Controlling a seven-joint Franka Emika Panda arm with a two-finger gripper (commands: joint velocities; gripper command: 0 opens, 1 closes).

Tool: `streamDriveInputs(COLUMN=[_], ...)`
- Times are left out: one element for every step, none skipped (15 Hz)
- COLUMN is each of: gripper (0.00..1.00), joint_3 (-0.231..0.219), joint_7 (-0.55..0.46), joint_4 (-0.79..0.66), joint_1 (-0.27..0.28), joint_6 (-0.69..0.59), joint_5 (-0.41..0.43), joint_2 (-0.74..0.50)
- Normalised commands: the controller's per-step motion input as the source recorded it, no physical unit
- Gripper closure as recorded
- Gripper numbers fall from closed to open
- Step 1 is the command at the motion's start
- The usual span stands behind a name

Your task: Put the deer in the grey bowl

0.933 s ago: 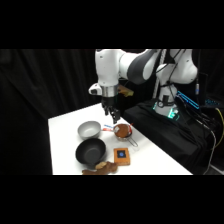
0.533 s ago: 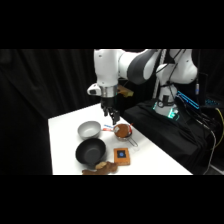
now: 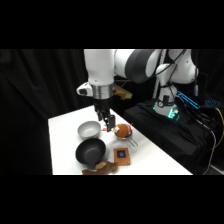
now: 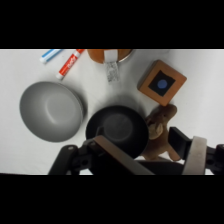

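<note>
Backdrop: black curtains surround a white table (image 3: 62, 150).
Side view: black two-finger gripper (image 3: 106, 121) hangs above small round grey metal bowl (image 3: 89, 129); jaw state cannot be told.
Wrist view: small brown soft-toy deer (image 4: 159, 131) lies at 3 o'clock of large black bowl (image 4: 117, 127), limp, legs splayed.
Progress: nothing done; grasping and carrying remain.

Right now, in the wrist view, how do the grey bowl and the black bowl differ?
The grey bowl is light and metallic; the black bowl is dark and matte. The grey bowl sits clear of the arm's linkage, while the black bowl's near edge is partly hidden behind it. The brown deer lies against the black bowl's rim, not by the grey bowl. Both are round, upright and empty, standing side by side on the white table.
</note>
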Motion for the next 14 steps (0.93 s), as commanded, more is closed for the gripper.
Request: streamDriveInputs(gripper=[0.0,0.0,0.0,0.0,0.0,0.0,0.0,0.0,0.0,0.0,0.0,0.0,0.0,0.0], joint_3=[0.022,0.02,0.017,0.008,0.002,-0.007,-0.013,-0.018,-0.027,-0.037,-0.046,-0.052,-0.053,-0.057], joint_7=[0.27,0.24,0.23,0.22,0.19,0.17,0.14,0.11,0.11,0.11,0.12,0.13,0.13,0.13], joint_4=[0.63,0.63,0.62,0.6,0.6,0.59,0.58,0.57,0.54,0.52,0.48,0.45,0.41,0.36], joint_1=[0.143,0.149,0.158,0.16,0.153,0.143,0.124,0.112,0.107,0.107,0.115,0.124,0.128,0.137], joint_6=[-0.2,-0.22,-0.24,-0.25,-0.25,-0.25,-0.25,-0.24,-0.23,-0.22,-0.18,-0.15,-0.14,-0.09], joint_5=[-0.064,-0.055,-0.058,-0.063,-0.061,-0.066,-0.055,-0.054,-0.062,-0.073,-0.088,-0.101,-0.101,-0.113], joint_2=[0.48,0.46,0.43,0.4,0.38,0.36,0.34,0.33,0.31,0.3,0.29,0.28,0.27,0.26])
